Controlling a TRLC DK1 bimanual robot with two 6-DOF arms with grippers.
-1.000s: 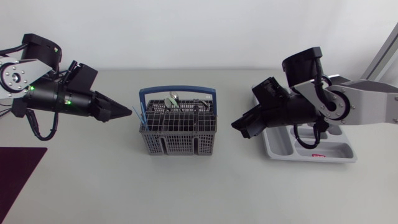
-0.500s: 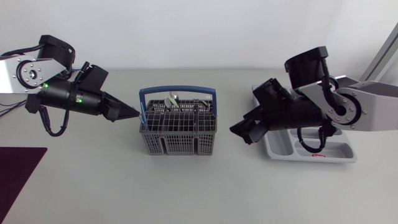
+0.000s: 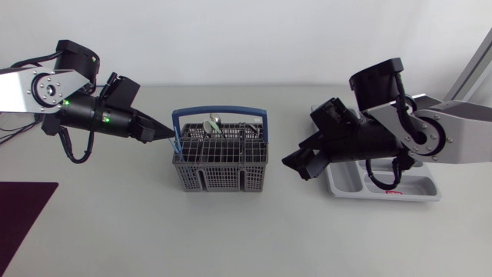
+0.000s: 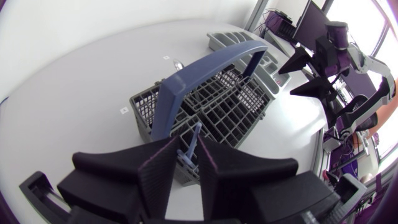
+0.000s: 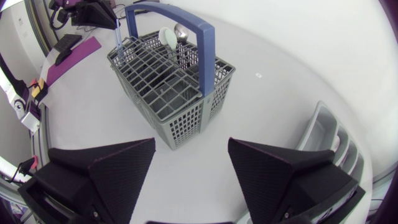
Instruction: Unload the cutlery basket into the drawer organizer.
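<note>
**Approach to the first item.** Over the last second our left arm has edged closer to the basket. The left gripper [image 3: 164, 135] has moved only slightly and is at the basket's near end wall, under the foot of the blue carrying handle [image 3: 219, 113]. The wrist view shows this gripper [image 4: 186, 149] with its fingers only a narrow gap apart. A thin blue-handled utensil [image 4: 193, 138] stands upright in that gap, at the basket's end compartment. We see no clear pinch from both sides, so we read the gripper as slightly open and holding nothing yet.

Our right gripper [image 3: 301, 163] has edged a little toward the basket. It hangs spread wide and empty [image 5: 189, 168] over the table [image 3: 246, 231], between the basket and the drawer organizer [image 3: 419, 190].

**Position of the task items.** The basket sits at mid-table and is still loaded. A spoon [image 3: 214, 120] and the blue-handled utensil [image 3: 178, 145] rise above its grid. The organizer lies at the right side, partly under the right arm, and the compartments that show hold nothing.

**Meaning for the task.** We judge that unloading has not begun and that the left arm is lined up for the first pick. The next move would be to close on the thin handle and lift it straight up, clear of the carrying handle above it.
</note>
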